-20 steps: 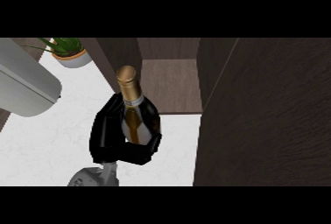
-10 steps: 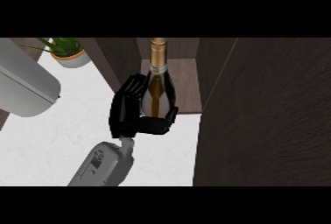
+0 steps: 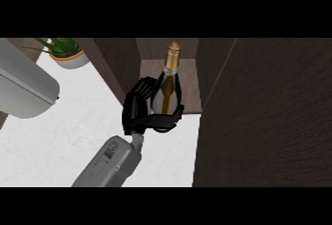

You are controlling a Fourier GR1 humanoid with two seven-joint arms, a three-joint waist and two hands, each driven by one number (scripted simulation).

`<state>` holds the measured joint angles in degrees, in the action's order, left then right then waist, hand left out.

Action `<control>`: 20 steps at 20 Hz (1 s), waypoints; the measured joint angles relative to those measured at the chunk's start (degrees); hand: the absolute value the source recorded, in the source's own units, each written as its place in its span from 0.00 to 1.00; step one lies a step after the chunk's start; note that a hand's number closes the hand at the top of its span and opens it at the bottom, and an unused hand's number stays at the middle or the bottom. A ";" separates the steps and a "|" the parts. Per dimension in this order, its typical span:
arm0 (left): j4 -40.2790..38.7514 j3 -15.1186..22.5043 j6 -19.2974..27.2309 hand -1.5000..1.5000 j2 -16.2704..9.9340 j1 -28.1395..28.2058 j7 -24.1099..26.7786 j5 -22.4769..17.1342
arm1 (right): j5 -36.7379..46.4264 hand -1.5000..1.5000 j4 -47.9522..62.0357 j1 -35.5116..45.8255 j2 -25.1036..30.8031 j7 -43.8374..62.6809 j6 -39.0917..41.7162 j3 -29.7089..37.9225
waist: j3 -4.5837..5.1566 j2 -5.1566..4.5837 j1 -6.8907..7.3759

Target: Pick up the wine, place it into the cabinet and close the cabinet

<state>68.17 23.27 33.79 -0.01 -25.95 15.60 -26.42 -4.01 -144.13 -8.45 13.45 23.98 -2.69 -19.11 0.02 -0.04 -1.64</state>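
Note:
The wine bottle (image 3: 167,83) is dark with a gold foil neck and is held about upright at the front of the open cabinet's compartment (image 3: 189,94). My left hand (image 3: 139,110) is shut on the bottle's lower body. Its fingers lie along the bottle's left side and the thumb crosses in front of the base, hiding it. I cannot tell whether the bottle rests on the shelf. The dark wooden cabinet door (image 3: 272,123) stands open at the right, filling that side of the view. My right hand does not show.
A potted green plant (image 3: 65,55) stands on the white marble counter (image 3: 52,145) at the back left. A large grey rounded shape (image 3: 23,92) fills the left edge. A dark cabinet wall (image 3: 117,66) borders the compartment's left side.
My left hand has carried the bottle away from me and to the right, from above the counter into the cabinet opening. The bottle has come more upright.

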 measured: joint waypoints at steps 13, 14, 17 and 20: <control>-15.94 1.11 -3.00 1.00 0.01 -4.66 12.84 -13.45 | -0.68 0.00 0.09 -3.57 -0.47 -3.01 3.16 0.95 | 0.01 -0.09 -0.52; -17.34 1.22 -3.20 1.00 0.00 -5.44 13.63 -14.71 | -0.70 0.00 0.11 -3.82 -0.53 -3.33 3.36 0.93 | 0.02 -0.12 -0.64; -21.00 0.49 -3.87 1.00 0.01 -8.86 13.77 -17.00 | -0.93 0.00 0.13 -3.85 -0.45 -3.36 4.02 1.99 | 0.02 -0.16 -0.62; -23.98 -0.37 -4.16 1.00 0.01 -11.63 14.05 -18.61 | -1.02 0.00 0.16 -3.86 -1.07 -3.01 3.85 1.76 | 0.01 -0.14 -0.54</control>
<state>44.19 22.90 29.63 0.00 -37.58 29.65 -45.02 -5.03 -143.97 -12.31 12.38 20.97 1.16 -17.36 0.04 -0.19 -2.18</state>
